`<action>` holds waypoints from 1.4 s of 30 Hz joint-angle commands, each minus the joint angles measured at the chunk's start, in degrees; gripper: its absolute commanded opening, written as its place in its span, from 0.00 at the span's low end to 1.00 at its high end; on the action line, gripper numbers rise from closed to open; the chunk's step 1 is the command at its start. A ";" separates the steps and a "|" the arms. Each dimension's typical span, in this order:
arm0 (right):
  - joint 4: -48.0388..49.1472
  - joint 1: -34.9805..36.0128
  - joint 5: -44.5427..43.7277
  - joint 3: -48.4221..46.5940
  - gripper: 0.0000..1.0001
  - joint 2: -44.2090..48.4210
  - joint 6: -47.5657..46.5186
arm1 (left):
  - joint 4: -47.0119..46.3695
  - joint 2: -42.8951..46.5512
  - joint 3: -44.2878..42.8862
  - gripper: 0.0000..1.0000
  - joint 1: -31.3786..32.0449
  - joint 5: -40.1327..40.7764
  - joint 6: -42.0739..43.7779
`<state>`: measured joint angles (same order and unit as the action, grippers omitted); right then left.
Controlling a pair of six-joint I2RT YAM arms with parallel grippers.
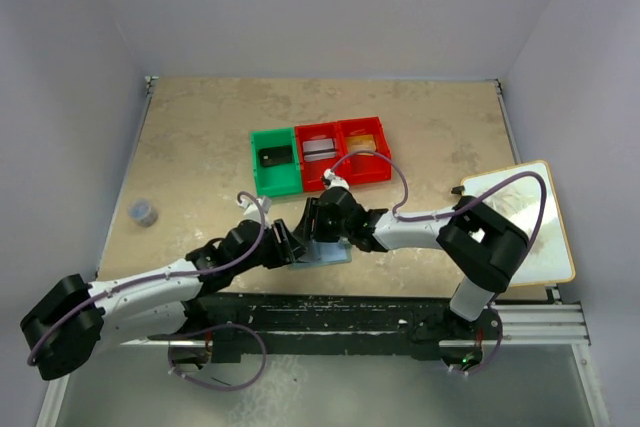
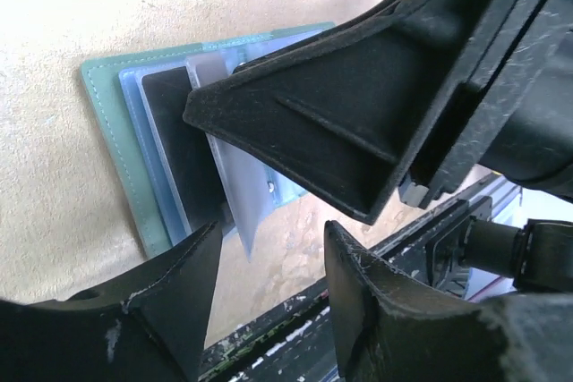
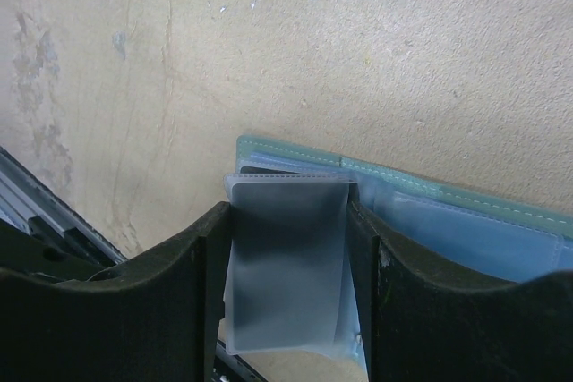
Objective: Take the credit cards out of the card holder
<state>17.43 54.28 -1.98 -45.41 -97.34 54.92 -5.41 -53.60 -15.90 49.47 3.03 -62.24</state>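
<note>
The light blue card holder (image 1: pixel 325 253) lies open on the bench (image 1: pixel 200 127), near its front edge and just ahead of the two arm bases. Its teal stitched border (image 2: pixel 134 176) rests flat on the surface, with clear blue pockets layered on top. A dark card (image 2: pixel 175 149) sits in one pocket on the panel seen from the left wrist.

A frosted sleeve (image 3: pixel 286 266) rises from the holder (image 3: pixel 466 212). The right fingers (image 3: pixel 192 292) pinch it from either side, touching both of its long edges. From the left wrist, the same sleeve (image 2: pixel 235 194) tilts up off the holder and runs behind one of the right fingers (image 2: pixel 340 105).

The left fingers (image 2: pixel 170 301) are spread apart and grasp nothing. They hover at the holder's near edge, with the sleeve's lower corner hanging just above the gap between them. From overhead, the left fingers (image 1: pixel 283 244) and right fingers (image 1: pixel 318 219) meet over the holder from opposite sides.

Further back, near the middle of the bench, a green bin (image 1: pixel 278 185) stands in a row with two red bins (image 1: pixel 320 179) (image 1: pixel 365 175). They touch side by side, and each holds something small. A small grey cup (image 1: pixel 143 212) stands well apart at the left edge. A pale board (image 1: pixel 540 237) lies at the right edge, partly under the right arm.
</note>
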 commanded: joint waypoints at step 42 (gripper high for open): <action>-25.85 -2.88 -17.66 1.88 0.77 20.96 3.02 | -17.45 -21.39 -10.93 0.33 4.58 -2.96 3.18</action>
<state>-1.04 52.01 -12.27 -44.91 -81.93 55.90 -18.61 -73.58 -24.16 52.86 0.84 -60.38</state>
